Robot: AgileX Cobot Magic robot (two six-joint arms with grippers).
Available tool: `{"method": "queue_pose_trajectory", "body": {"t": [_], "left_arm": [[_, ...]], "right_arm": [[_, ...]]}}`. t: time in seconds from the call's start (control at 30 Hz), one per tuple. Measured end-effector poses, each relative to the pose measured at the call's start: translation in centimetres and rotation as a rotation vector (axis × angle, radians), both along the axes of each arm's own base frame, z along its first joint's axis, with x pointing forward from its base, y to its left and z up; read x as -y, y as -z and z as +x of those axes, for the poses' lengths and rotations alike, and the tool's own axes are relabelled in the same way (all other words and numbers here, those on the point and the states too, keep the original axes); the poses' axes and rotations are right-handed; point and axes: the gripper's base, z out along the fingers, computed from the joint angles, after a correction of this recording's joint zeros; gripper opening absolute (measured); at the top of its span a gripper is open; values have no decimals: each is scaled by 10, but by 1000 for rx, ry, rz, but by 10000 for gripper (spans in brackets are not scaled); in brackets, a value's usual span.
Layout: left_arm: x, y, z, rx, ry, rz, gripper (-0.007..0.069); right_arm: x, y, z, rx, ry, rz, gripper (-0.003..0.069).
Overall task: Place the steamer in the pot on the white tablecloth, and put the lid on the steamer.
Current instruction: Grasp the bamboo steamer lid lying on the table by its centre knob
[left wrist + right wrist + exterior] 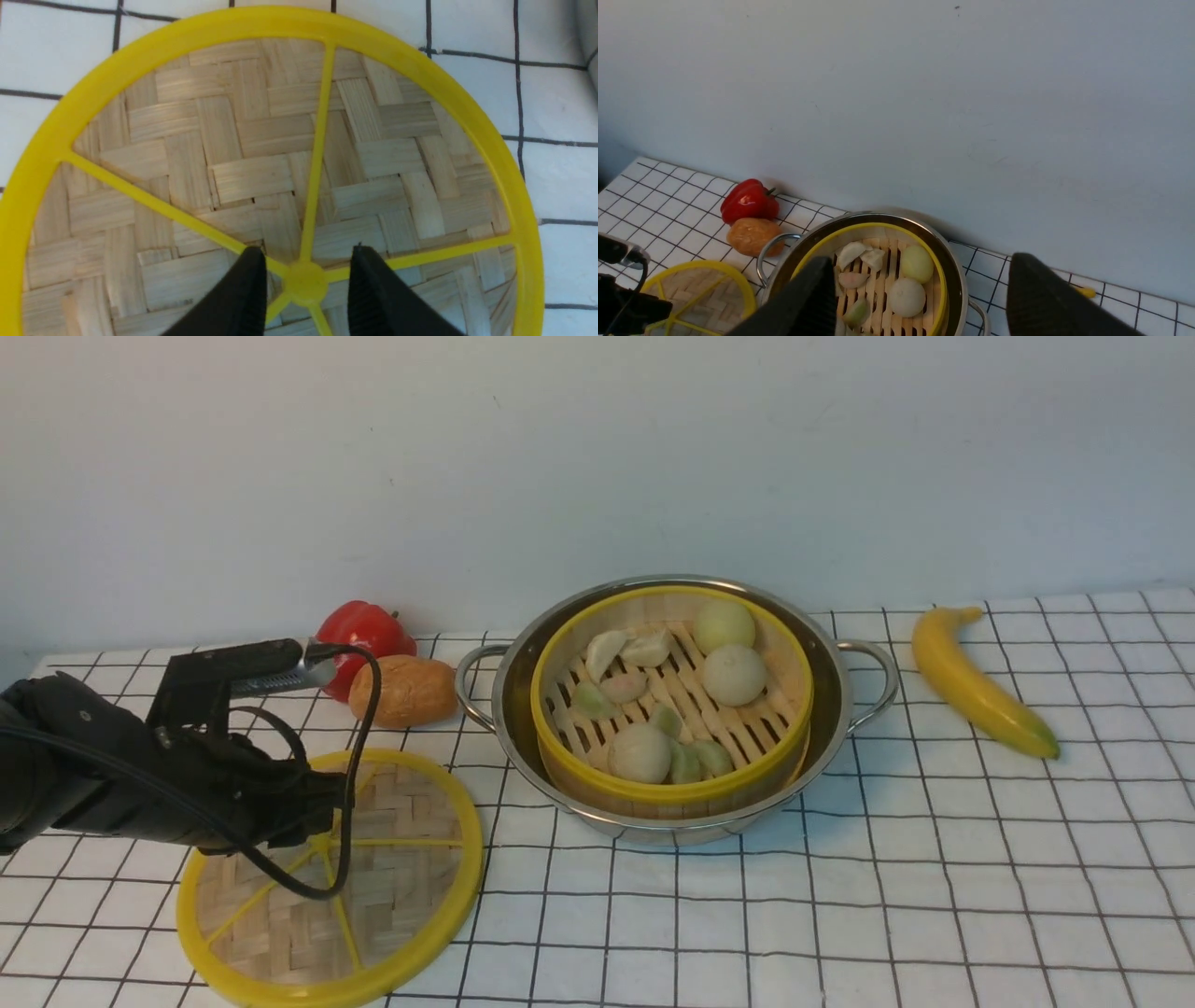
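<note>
The steamer [738,723], a yellow-rimmed bamboo basket holding buns and dumplings, sits inside the shiny pot [512,700] on the white tablecloth [840,896]. The lid [411,877] lies flat on the cloth at the front left, apart from the pot. My left gripper [308,252] is open just above the lid [261,140], its fingers either side of the yellow centre hub [306,282]. My right gripper [920,266] is open wide and empty, raised, with the steamer [878,289] and the pot [952,280] below it. It is outside the front view.
A red pepper [364,630] and a brown bread roll [406,691] lie behind the lid, to the left of the pot's handle [467,686]. A banana [976,686] lies to the right of the pot. A pale wall stands behind.
</note>
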Motion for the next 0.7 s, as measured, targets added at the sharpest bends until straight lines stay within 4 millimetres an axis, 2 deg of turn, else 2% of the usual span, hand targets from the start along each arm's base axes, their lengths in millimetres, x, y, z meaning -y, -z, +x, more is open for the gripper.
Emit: {"method": "queue_pose_trajectory", "body": {"t": [0.1, 0.3, 0.4, 0.53, 0.57, 0.7], "left_arm": [[0, 3, 1, -10, 0, -1, 243], [0, 22, 3, -66, -1, 0, 243], [0, 22, 4, -65, -8, -6, 235], [0, 22, 5, -61, -12, -10, 171], [0, 22, 5, -57, -9, -6, 131], [-1, 13, 4, -28, 6, 12, 117]], "right_arm": [[0, -1, -2, 2, -4, 6, 480], [3, -7, -13, 27, -9, 21, 480], [6, -10, -20, 43, -10, 27, 480], [8, -13, -26, 58, -8, 29, 480], [8, -13, -27, 60, -8, 30, 480], [9, -13, -27, 62, -5, 27, 480]]}}
